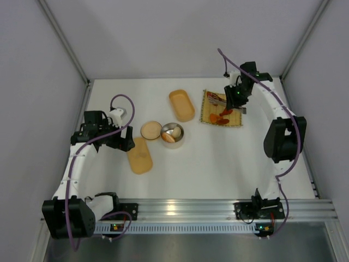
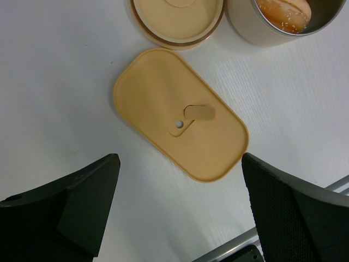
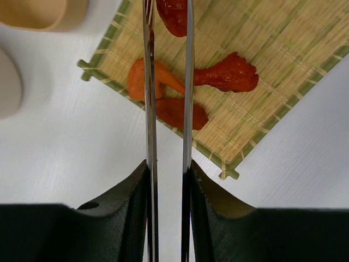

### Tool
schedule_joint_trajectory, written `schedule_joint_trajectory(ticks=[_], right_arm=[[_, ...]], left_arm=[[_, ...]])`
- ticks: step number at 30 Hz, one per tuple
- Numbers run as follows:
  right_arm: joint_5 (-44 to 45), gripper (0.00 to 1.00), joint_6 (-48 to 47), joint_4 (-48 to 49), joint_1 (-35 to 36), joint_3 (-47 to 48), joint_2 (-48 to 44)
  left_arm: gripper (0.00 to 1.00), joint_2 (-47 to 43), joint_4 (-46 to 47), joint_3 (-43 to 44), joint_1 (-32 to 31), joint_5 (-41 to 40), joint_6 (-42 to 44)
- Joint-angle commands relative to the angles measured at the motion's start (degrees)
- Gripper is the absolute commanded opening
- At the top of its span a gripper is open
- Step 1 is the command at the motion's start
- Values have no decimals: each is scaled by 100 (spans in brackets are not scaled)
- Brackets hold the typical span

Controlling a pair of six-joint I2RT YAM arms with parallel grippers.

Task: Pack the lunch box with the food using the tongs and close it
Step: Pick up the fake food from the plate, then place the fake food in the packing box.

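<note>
Two thin silvery arms of the tongs point(image 3: 149, 109) run up the middle of the right wrist view. The right end effector point(image 3: 168, 177) pinches them from both sides, its black fingers point(image 3: 128, 218) pressed against the outer faces of the arms, with a narrow gap left between them. The tongs reach out over the woven bamboo mat point(image 3: 272, 49), which lies on the white table point(image 3: 71, 147) at the far right. On the mat lies the food: a glossy red sausage-like piece point(image 3: 229, 73) with a frilled end, an orange piece point(image 3: 139, 82) crossed by the left tong arm, a flatter red-orange piece point(image 3: 182, 113) near the mat's edge, and a dark red piece point(image 3: 173, 15) showing between the two tong arms at the top edge of the view. The tong tips lie out of frame, so I cannot tell whether they touch it. Left of the mat, the open oval lunch box point(image 1: 181, 105) sits on the table, well apart from its oval lid point(image 2: 158, 93), which lies flat nearer the arms. The left end effector point(image 2: 180, 161) hovers above that lid with its fingers spread wide, holding nothing. Between lid and lunch box stand a round pot point(image 2: 242, 24) with a sesame-speckled bun point(image 2: 283, 11) in it and, just beside it, a round tan lid point(image 2: 177, 19).
</note>
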Motion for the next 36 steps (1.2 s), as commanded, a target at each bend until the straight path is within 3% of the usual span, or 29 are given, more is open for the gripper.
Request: schedule_joint_trajectory(ticks=[1, 7, 17, 36], right_arm=[[-784, 0, 382, 105, 141, 438, -833], [-1188, 0, 778, 238, 615, 613, -1036], [-1497, 2, 1130, 237, 1161, 1027, -114], [-1716, 11, 1271, 413, 1205, 728, 581]], left_arm=[[98, -84, 187, 42, -6, 26, -3], [98, -58, 187, 86, -6, 52, -30], [98, -5, 204, 60, -6, 8, 5], [98, 56, 283, -28, -6, 17, 58]])
